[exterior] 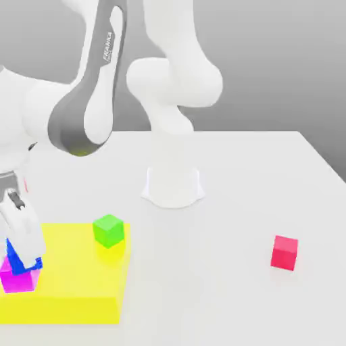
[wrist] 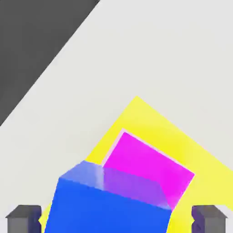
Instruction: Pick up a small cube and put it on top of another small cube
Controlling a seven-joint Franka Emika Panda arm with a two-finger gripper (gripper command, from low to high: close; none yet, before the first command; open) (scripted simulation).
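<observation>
white tabletop (exterior: 236, 203), grey backdrop. blue cube (exterior: 20, 260) sits on the magenta cube (exterior: 19, 279), its base skewed off the magenta top; both on a yellow slab (exterior: 74, 284). pincer (exterior: 20, 253) spread, fingertips (wrist: 22, 218) standing clear of the blue cube's sides. green cube (exterior: 109, 230) on the slab's far edge. red cube (exterior: 284, 252) well apart on the exterior view's right.

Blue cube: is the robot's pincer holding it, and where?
No. The pincer is open, its fingers standing clear of the blue cube on either side. The cube sits on the pink cube.
</observation>
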